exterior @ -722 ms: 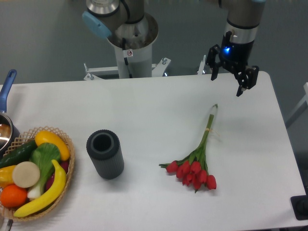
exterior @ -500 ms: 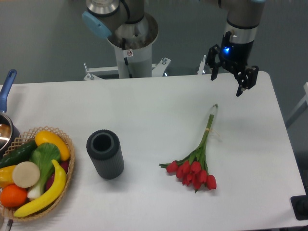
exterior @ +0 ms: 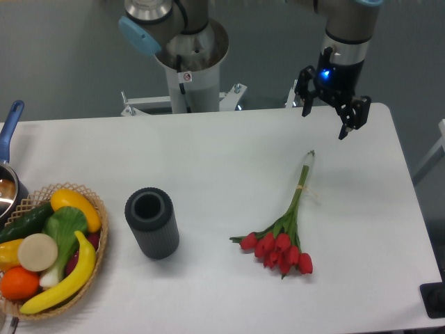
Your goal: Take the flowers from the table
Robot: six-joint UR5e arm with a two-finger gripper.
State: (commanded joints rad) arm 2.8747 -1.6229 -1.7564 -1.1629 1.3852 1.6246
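A woven basket [exterior: 45, 193] sat at the left edge of the table [exterior: 222, 160], partly cut off by the frame. It held a yellow banana [exterior: 66, 278], an orange [exterior: 17, 284], a dark green cucumber [exterior: 24, 221], a yellow pepper [exterior: 73, 204], a leafy green vegetable [exterior: 64, 226] and a pale round slice [exterior: 37, 251]. Beyond the basket, at the same edge, a metal pot [exterior: 8, 191] with a blue handle [exterior: 10, 122] showed only in part; its contents could not be made out. A dark grey ribbed cylinder vase [exterior: 151, 223] stood upright left of centre, its open mouth facing up and its interior dark.

The table was white, smooth and plain, with a rounded far right corner. A grey-blue wall lay behind it, and the arm's grey pedestal [exterior: 191, 66] stood beyond the far edge.

The flowers [exterior: 281, 247] lay flat on the right half of the table, red heads toward the near edge, tied green stems pointing to the far right corner. Nothing lay between them and the gripper.

The gripper [exterior: 325, 120] hung above the far right corner, apart from the stem tips. Its 2 fingers [exterior: 345, 125] were spread and held nothing. A blue light [exterior: 320, 72] glowed on its body.
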